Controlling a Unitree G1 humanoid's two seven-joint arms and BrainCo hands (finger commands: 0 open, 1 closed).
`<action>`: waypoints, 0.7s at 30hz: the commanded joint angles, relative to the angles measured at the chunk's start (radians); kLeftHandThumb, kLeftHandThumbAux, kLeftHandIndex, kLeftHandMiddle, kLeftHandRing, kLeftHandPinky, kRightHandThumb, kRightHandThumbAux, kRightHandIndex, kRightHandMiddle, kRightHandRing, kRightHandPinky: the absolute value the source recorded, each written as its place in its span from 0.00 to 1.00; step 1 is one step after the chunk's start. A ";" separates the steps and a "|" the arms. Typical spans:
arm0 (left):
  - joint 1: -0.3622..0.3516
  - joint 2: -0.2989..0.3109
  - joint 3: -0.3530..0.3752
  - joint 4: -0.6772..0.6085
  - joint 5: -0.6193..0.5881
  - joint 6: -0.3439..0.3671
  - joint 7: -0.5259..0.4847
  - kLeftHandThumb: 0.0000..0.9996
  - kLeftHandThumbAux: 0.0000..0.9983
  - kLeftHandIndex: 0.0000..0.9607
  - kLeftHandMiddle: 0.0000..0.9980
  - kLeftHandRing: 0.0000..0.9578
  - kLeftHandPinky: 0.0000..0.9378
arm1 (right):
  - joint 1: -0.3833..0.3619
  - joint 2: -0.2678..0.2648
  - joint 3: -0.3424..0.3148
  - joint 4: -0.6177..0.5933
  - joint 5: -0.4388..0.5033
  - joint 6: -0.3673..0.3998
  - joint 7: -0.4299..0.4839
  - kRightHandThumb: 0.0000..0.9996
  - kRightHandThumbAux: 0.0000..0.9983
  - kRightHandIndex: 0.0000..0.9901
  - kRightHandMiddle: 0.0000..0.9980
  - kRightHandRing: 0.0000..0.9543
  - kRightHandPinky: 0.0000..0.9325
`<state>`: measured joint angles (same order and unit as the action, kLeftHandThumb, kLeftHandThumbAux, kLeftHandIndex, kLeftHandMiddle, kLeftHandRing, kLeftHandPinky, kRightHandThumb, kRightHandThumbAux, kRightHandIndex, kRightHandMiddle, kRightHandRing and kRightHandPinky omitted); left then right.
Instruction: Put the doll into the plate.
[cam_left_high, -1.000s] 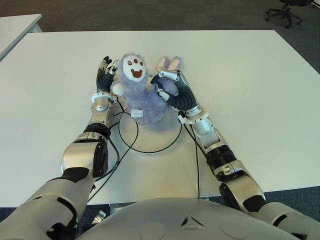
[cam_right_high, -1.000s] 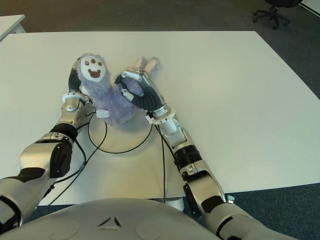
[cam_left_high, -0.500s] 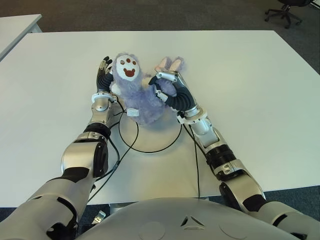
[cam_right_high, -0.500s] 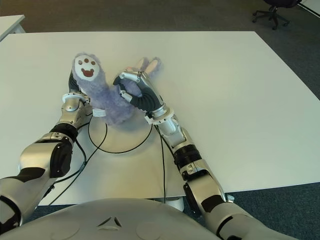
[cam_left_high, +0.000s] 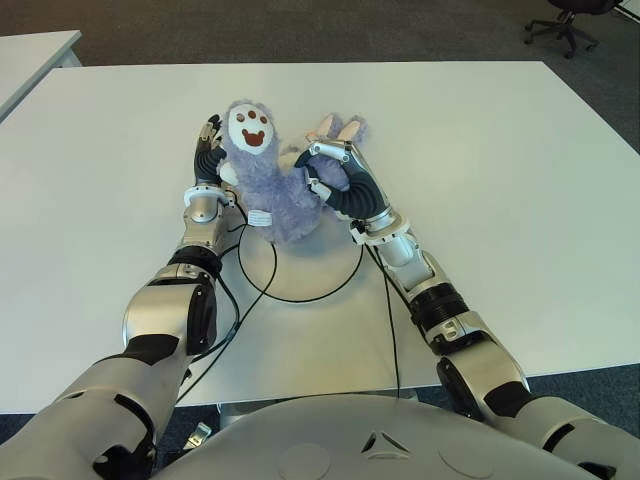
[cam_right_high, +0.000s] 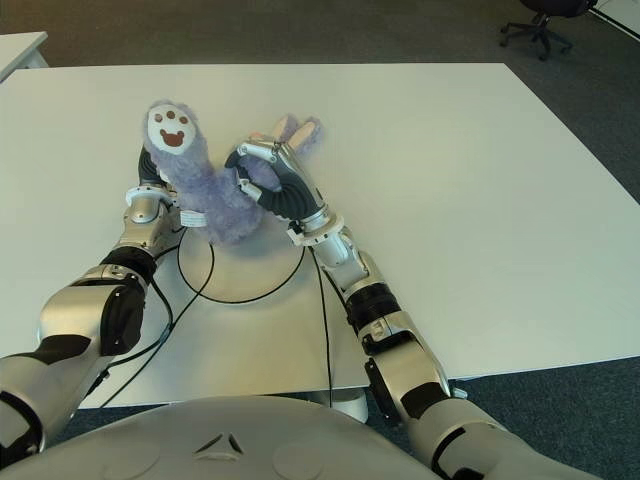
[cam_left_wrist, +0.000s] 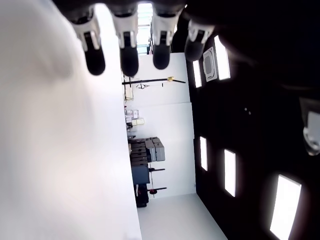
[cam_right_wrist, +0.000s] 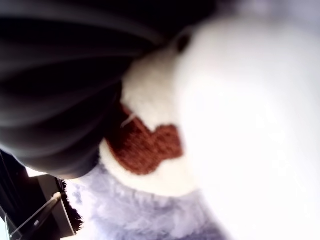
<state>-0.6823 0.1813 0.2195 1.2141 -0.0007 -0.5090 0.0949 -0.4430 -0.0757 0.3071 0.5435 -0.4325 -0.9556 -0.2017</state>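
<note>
The doll (cam_left_high: 272, 192) is a fluffy purple plush with a white foot sole and pink-lined ears (cam_left_high: 338, 127). It lies on the white table (cam_left_high: 500, 160), a little left of centre. My right hand (cam_left_high: 335, 182) is shut on its body from the right side, and the right wrist view is filled by the plush foot sole. My left hand (cam_left_high: 208, 150) stands upright with straight fingers (cam_left_wrist: 125, 47) against the doll's left side and holds nothing. I can make out no plate in any view.
A black cable (cam_left_high: 300, 298) lies in a loop on the table just in front of the doll, between my two forearms. A second table corner (cam_left_high: 35, 50) shows at the far left. An office chair (cam_left_high: 565, 20) stands on the floor at the far right.
The right hand has carried the doll a little to the left. The doll's foot is now beside the left hand's fingers. The left hand has stayed in place.
</note>
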 joint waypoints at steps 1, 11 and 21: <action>0.093 -0.034 0.003 0.059 -0.009 0.068 0.013 0.00 0.40 0.00 0.11 0.14 0.19 | 0.308 0.003 0.059 0.349 -0.030 0.006 -0.038 0.69 0.72 0.42 0.59 0.67 0.70; 0.091 -0.033 0.000 0.060 -0.005 0.068 0.016 0.00 0.39 0.00 0.11 0.14 0.17 | 0.298 0.026 0.047 0.383 -0.025 -0.010 -0.075 0.69 0.72 0.41 0.44 0.50 0.50; 0.090 -0.033 0.000 0.060 -0.006 0.068 0.016 0.00 0.39 0.00 0.12 0.15 0.18 | 0.285 0.027 0.051 0.412 -0.058 0.000 -0.134 0.67 0.72 0.40 0.31 0.33 0.33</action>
<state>-0.6786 0.1788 0.2193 1.2197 -0.0007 -0.5084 0.0950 -0.4911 -0.0631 0.3074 0.6439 -0.4669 -0.9710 -0.2776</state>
